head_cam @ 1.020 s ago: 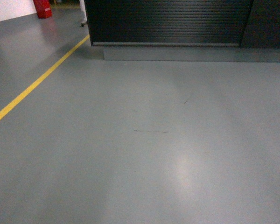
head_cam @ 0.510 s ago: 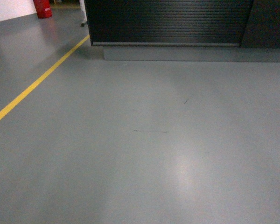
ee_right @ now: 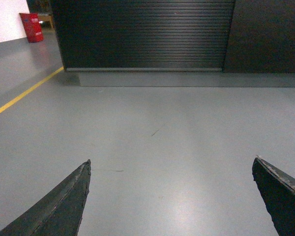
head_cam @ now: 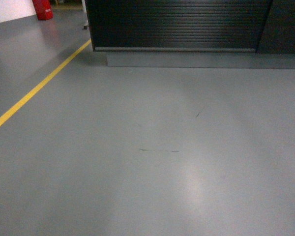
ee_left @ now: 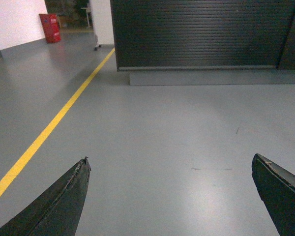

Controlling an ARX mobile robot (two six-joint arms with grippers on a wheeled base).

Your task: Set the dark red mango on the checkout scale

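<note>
The checkout (head_cam: 177, 24) shows only as a dark counter with a horizontally ribbed front panel, at the far end of the grey floor; it also fills the top of the left wrist view as the checkout (ee_left: 196, 34) and of the right wrist view as the checkout (ee_right: 147, 34). Its top is out of view. The dark red mango and the scale are out of view. My left gripper (ee_left: 169, 160) is open with nothing between its black fingers. My right gripper (ee_right: 172, 161) is open and empty too. Neither gripper shows in the head view.
A yellow floor line (head_cam: 37, 88) runs diagonally on the left toward the counter's corner. A red bin (head_cam: 43, 9) stands at the far left by a white wall. A grey plinth (head_cam: 201, 59) runs under the counter. Grey floor (head_cam: 152, 162) lies between me and the counter.
The counter has shifted slightly down and grown a little in the head view, and the floor scuff marks sit lower: the view has moved closer to the counter.
</note>
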